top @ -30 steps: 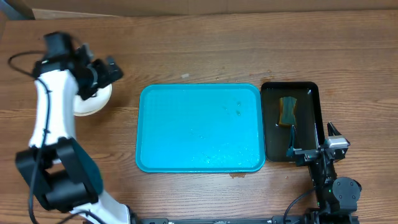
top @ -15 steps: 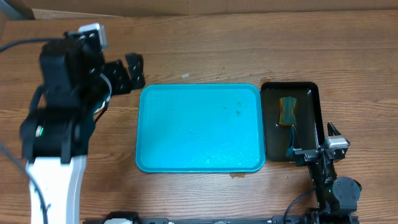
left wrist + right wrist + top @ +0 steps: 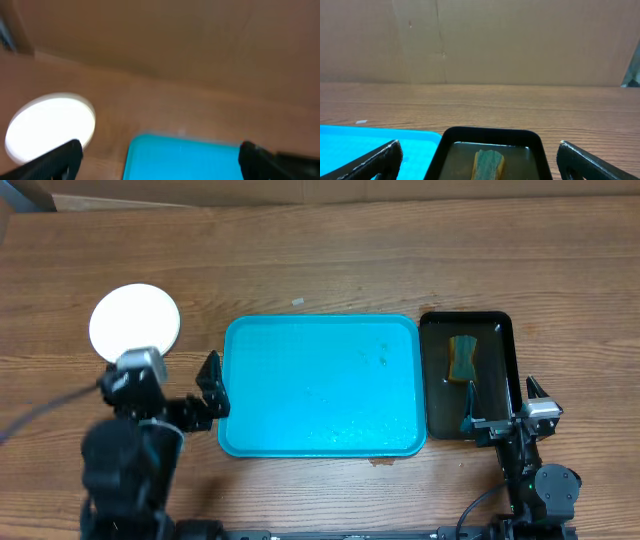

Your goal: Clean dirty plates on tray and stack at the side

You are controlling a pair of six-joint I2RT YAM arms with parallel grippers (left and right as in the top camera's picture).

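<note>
The plates [image 3: 135,323] show from above as one clean white disc on the table, left of the tray; in the blurred left wrist view the plates [image 3: 50,127] sit at lower left. The turquoise tray [image 3: 320,385] holds only a few small specks and drops. My left gripper [image 3: 205,395] is open beside the tray's left edge, nothing between its fingers. In its own view the left gripper [image 3: 160,167] frames the tray [image 3: 185,157]. My right gripper [image 3: 500,405] stands open at the black tray's near end.
A narrow black tray [image 3: 505,330] right of the turquoise one holds shallow liquid and a green-and-yellow sponge [image 3: 463,357]. The right wrist view shows the sponge [image 3: 488,165] ahead of the open right gripper [image 3: 479,150]. A brown wall lies behind the table.
My left arm has swung from over the plates at the back left to the front left, beside the tray, uncovering the white disc. The right arm has not moved.
</note>
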